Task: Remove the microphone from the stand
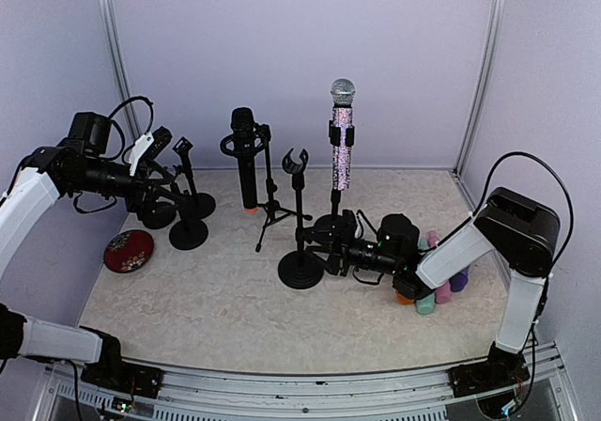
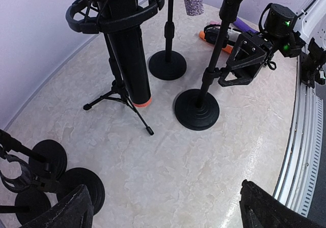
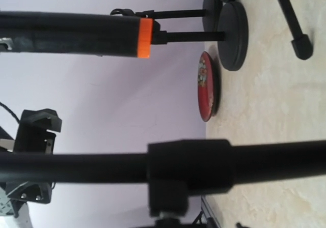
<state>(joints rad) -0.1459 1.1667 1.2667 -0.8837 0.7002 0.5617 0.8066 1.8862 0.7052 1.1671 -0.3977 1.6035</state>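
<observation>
The beige marbled surface (image 1: 225, 313) carries several round-based stands (image 1: 300, 272), a tripod (image 1: 274, 216), a red dish (image 1: 129, 250) and clustered coloured items (image 1: 439, 288).

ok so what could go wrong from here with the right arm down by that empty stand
1. The right gripper sits at the pole of the empty stand, which holds no microphone. A tug there could tip it into the glitter microphone standing close behind.
2. The black microphone hangs on a thin tripod nearby, so a wide swing could knock it over.

No readable text or labels anywhere.
</observation>
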